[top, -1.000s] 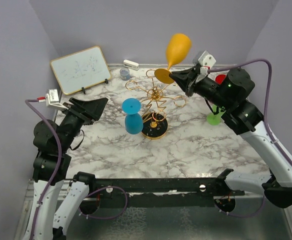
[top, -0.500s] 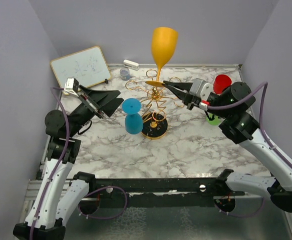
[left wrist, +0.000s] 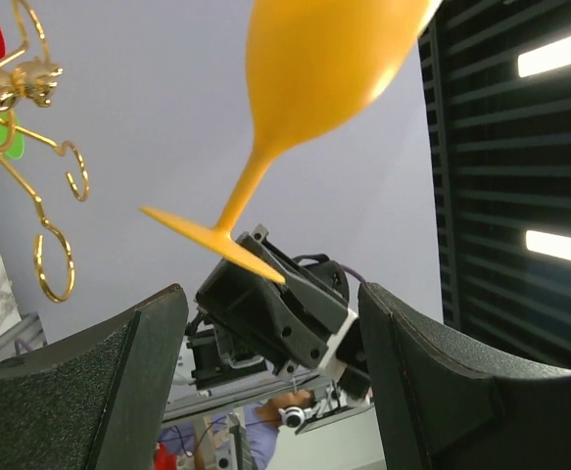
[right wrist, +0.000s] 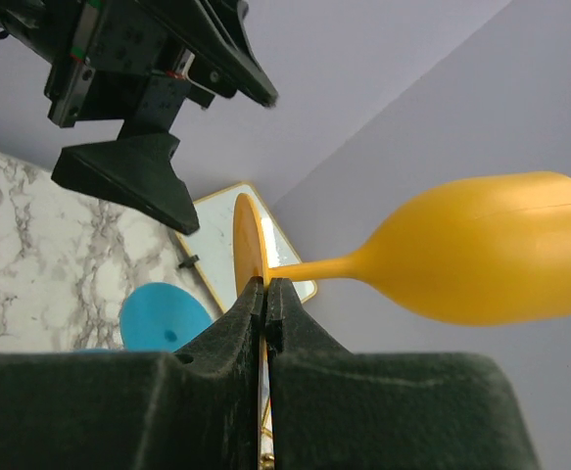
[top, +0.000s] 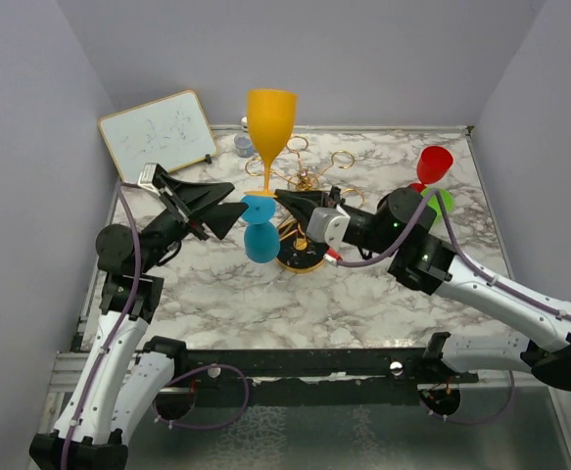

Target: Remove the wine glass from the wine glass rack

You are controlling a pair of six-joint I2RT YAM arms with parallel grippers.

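Observation:
My right gripper [top: 283, 197] is shut on the foot of an orange wine glass [top: 270, 120] and holds it upright in the air, left of the gold wire wine glass rack [top: 311, 180]. In the right wrist view the pads [right wrist: 256, 311] pinch the thin foot of the glass [right wrist: 481, 259]. My left gripper [top: 228, 204] is open and empty, just left of the glass foot. In the left wrist view the orange glass [left wrist: 324, 59] is above its fingers [left wrist: 442, 392]. A blue glass [top: 260, 228] hangs at the rack's left.
The rack stands on a round black base [top: 302, 255] on the marble table. A red glass [top: 433, 163] and a green one [top: 443, 202] are at the right. A whiteboard [top: 158, 135] leans at the back left, with a small grey cup [top: 243, 145] beside it.
My right arm has carried the orange glass left and down, from behind the rack to in front of my left gripper. My left arm has risen and turned toward it.

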